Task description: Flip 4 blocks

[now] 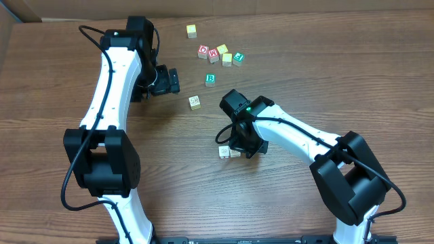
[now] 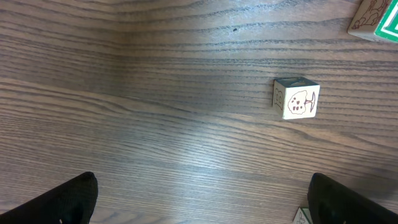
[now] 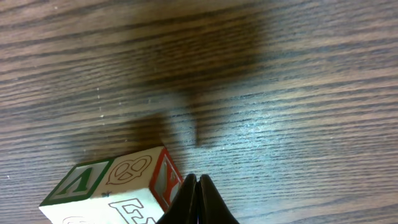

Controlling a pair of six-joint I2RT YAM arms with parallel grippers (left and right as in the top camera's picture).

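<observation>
**Two grippers, four blocks to flip, none in hand**

My right gripper [image 3: 198,188], jaws pinched together on nothing, has its tip at the red side of the pair of blocks [image 3: 115,190], touching or all but. I judge it is closed to nudge a block over, not to lift it. The pair [image 1: 229,152] lies near the middle of the table [image 1: 291,74], the two blocks side by side. My left gripper [image 2: 202,183] hangs at full spread and holds nothing. The tree block [image 2: 296,98] stands free ahead of it, probably next for a grasp. In the overhead view that block [image 1: 194,102] is right of the left gripper [image 1: 169,81], with the B block [image 1: 210,79] just beyond. The red and yellow blocks [image 1: 218,53] are clustered at the far side. Containers: none in view.
</observation>
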